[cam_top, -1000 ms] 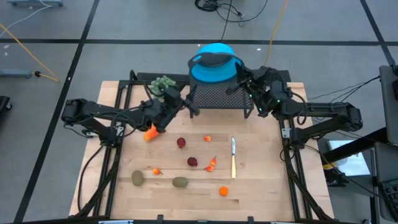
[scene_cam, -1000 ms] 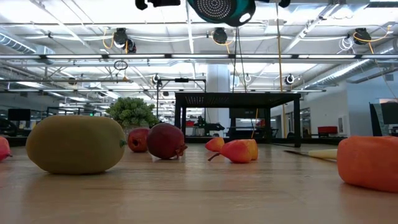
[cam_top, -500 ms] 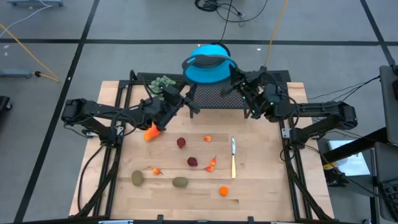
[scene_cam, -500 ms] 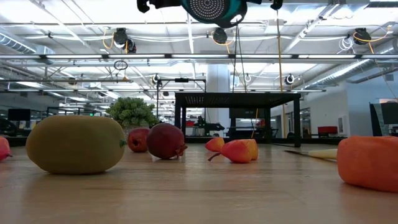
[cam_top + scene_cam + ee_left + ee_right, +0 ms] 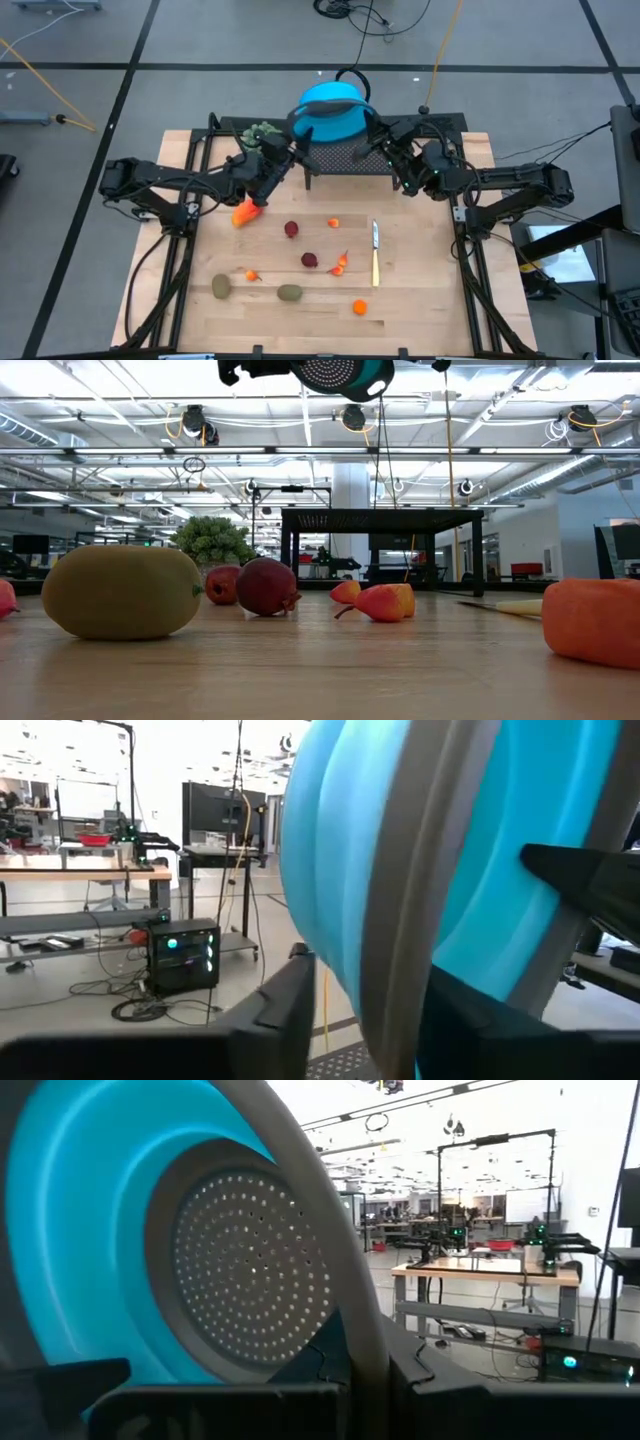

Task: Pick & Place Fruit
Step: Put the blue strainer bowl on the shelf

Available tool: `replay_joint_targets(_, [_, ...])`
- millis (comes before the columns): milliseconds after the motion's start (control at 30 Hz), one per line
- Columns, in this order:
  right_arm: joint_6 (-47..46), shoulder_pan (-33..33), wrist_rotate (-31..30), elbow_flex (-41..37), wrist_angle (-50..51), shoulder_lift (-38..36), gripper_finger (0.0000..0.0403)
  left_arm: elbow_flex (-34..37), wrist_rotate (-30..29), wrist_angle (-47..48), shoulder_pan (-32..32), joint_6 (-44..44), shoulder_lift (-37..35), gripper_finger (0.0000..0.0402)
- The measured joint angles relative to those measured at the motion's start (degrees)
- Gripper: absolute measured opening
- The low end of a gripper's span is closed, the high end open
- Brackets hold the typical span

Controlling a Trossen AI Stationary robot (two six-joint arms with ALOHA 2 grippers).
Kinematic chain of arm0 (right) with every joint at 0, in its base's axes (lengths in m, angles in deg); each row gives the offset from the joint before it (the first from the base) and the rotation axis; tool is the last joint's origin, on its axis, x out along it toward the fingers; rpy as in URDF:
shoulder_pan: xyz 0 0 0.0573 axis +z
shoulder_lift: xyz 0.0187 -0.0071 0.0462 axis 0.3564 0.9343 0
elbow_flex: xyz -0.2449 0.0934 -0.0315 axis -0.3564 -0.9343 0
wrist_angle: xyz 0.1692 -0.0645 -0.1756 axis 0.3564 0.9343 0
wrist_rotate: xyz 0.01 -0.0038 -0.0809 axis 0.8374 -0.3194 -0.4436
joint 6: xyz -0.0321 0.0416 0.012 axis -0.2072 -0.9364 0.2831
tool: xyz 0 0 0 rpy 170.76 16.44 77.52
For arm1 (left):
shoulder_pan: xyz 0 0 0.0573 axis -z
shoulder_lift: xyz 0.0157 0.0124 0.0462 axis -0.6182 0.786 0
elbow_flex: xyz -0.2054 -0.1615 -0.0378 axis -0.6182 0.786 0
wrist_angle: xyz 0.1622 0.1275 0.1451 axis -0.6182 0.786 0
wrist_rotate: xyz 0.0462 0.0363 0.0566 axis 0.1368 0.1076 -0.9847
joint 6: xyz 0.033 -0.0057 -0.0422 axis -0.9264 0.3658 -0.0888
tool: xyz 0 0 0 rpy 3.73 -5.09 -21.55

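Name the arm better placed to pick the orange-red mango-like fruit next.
Left. The left gripper is nearer the orange-red mango-like fruit, on its side. But it is closing on, and the right gripper grips, the blue perforated colander, which likely gets set down first.

Counted from above, my bench [image 5: 420,310] carries ten toy fruits. One is an orange-red mango-like fruit [image 5: 242,212]. Two are dark red round fruits [image 5: 291,229] [image 5: 310,260]. Two are brownish-green ovals [image 5: 221,287] [image 5: 290,293]. Five are small orange pieces [image 5: 333,223] [image 5: 341,264] [image 5: 251,275] [image 5: 359,307]. There is one knife [image 5: 375,253], one pale green bushy plant [image 5: 262,132], one black mesh stand [image 5: 345,156] and one blue colander [image 5: 333,110]. I have two claws, left claw [image 5: 285,150] and right claw [image 5: 380,140].
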Motion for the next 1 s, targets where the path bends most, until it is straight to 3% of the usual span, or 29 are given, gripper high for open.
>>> replay_joint_targets(200, [-0.1,-0.1,3.1,0.0,1.4,-0.1,0.0013,0.0,1.7,-0.3,-0.1,0.8,0.0,0.0013])
replay_joint_targets(633, [2.8,0.0,4.5,0.0,6.8,-0.8,0.0102,0.0,1.2,0.3,-0.9,2.7,0.0,0.0003])
replay_joint_targets(1000, [1.2,0.0,2.9,0.0,20.3,-5.7,0.0185,0.0,-0.5,0.2,-3.6,8.6,0.0,0.0001])
